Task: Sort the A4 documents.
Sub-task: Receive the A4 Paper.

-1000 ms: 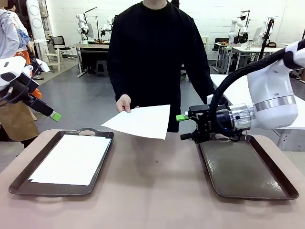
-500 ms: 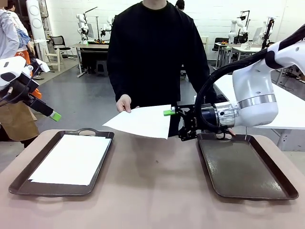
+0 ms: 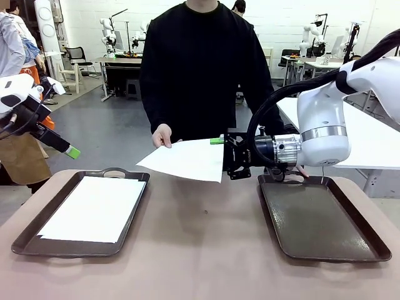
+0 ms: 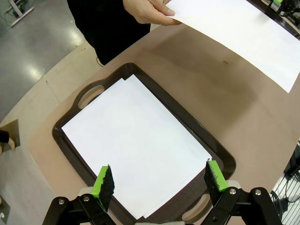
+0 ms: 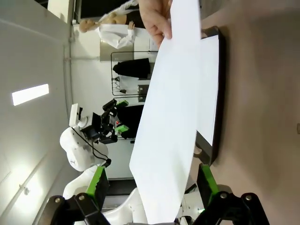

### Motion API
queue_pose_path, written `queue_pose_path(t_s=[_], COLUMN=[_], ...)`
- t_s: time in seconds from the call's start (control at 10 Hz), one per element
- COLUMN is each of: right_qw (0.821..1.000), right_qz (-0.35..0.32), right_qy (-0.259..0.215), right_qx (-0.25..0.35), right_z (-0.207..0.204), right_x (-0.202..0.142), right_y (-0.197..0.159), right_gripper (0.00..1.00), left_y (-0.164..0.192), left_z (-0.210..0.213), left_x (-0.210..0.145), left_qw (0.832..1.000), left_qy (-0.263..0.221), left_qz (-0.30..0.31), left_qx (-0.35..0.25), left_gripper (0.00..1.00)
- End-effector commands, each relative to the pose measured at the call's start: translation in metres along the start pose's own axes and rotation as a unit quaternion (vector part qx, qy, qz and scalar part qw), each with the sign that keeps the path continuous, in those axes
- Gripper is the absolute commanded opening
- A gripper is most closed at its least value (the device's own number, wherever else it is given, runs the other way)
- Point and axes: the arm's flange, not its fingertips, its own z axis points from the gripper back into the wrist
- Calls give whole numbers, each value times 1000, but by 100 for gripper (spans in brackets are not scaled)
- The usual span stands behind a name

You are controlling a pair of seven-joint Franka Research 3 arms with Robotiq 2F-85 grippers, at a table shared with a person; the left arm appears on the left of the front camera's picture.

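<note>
A person's hand (image 3: 162,135) holds one white A4 document (image 3: 184,159) out above the table's middle. My right gripper (image 3: 224,157) is open at that sheet's right edge, one green pad above it. In the right wrist view the sheet (image 5: 173,117) runs down between the spread fingers of the right gripper (image 5: 151,183), and neither pad presses on it. More A4 documents (image 3: 94,208) lie stacked in the left brown tray (image 3: 112,174). My left gripper (image 3: 65,147) hangs open, high at the far left. In the left wrist view my left gripper (image 4: 159,180) hovers above the stack (image 4: 136,140).
An empty dark brown tray (image 3: 322,219) lies at the right, under my right arm. The person stands at the far edge, in the middle. Bare tabletop (image 3: 206,250) stretches between the two trays.
My right gripper has moved left from above the right tray to the held sheet's right edge, still open. The left arm and the person's hand have stayed put.
</note>
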Motion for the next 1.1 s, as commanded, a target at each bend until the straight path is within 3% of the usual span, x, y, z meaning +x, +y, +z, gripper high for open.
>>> queue_pose_path(t_s=[0.0, 0.4, 1.0], right_qw=[999, 999, 999], right_qz=[-31, -30, -13], right_qy=[-12, -1, -5], right_qx=[21, 35, 31], right_z=[-10, -12, -13], right_x=[6, 7, 8], right_y=[-5, -11, -12], right_gripper=[100, 100, 46], left_y=[1, 1, 1], left_z=[1, 1, 1], left_x=[0, 0, 0], left_qw=[1000, 1000, 1000], left_qy=[0, 0, 0], left_qz=[0, 0, 0], left_qx=[3, 3, 3], left_gripper=[100, 100, 100])
